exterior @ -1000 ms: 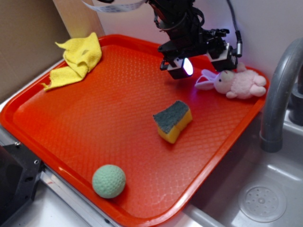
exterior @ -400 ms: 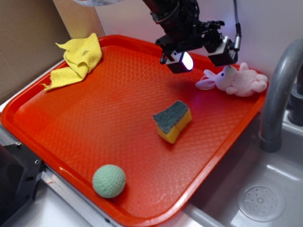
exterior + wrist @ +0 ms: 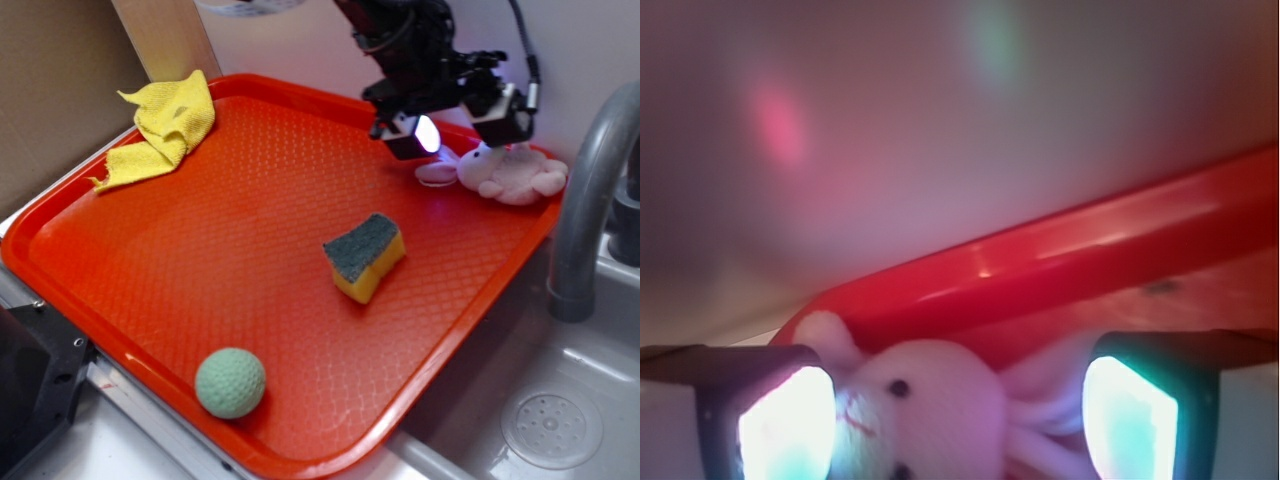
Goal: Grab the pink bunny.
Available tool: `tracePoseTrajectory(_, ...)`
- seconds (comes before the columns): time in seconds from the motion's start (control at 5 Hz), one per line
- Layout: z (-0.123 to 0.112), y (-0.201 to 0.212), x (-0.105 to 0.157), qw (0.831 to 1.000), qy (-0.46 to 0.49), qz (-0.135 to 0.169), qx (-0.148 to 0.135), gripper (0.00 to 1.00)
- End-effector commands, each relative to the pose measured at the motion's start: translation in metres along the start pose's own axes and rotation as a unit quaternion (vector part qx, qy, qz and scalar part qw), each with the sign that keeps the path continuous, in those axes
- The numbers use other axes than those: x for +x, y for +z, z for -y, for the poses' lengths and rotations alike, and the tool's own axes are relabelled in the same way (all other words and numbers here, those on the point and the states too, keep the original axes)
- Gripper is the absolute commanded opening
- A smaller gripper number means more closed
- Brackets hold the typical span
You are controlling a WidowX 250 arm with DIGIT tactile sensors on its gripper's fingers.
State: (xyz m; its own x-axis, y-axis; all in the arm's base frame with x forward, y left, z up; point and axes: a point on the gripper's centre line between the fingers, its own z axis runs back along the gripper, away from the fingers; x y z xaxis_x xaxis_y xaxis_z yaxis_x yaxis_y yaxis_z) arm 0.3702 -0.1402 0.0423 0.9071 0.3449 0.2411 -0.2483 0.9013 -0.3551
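No text, label, brand, number or sign can be read in either view.

pale-pink plush bunny (image 3: pixel 512 175) lies on its back by the tray's far right rim, ears leftward.

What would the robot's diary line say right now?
gripper: open, above bunny's head | pink bunny: lying at tray's far corner, not grabbed | step: line up
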Motion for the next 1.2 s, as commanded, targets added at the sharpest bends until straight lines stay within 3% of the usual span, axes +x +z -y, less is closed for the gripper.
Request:
tracePoseTrajectory(0.0, 0.032, 0.01, -0.007, 0.998, -0.042, -0.038, -0.035, 1.0)
tracePoseTrajectory(0.2, 0.028, 0.01, -0.015, 0.996, -0.028, -0.082, -0.034, 0.0)
tracePoseTrajectory(0.4, 0.024, 0.014, -0.018, 0.996, -0.024, -0.075, -0.032, 0.0)
tracePoseTrajectory(0.6, 0.009, 0.023, -0.019, 0.998, -0.021, -0.059, 0.013, 0.0)
tracePoseTrajectory(0.8, -0.023, 0.051, -0.015, 0.997, 0.015, -0.045, 0.063, 0.0)
tracePoseTrajectory(1.0, -0.056, 0.089, -0.013, 0.994, 0.077, -0.03, 0.071, 0.0)
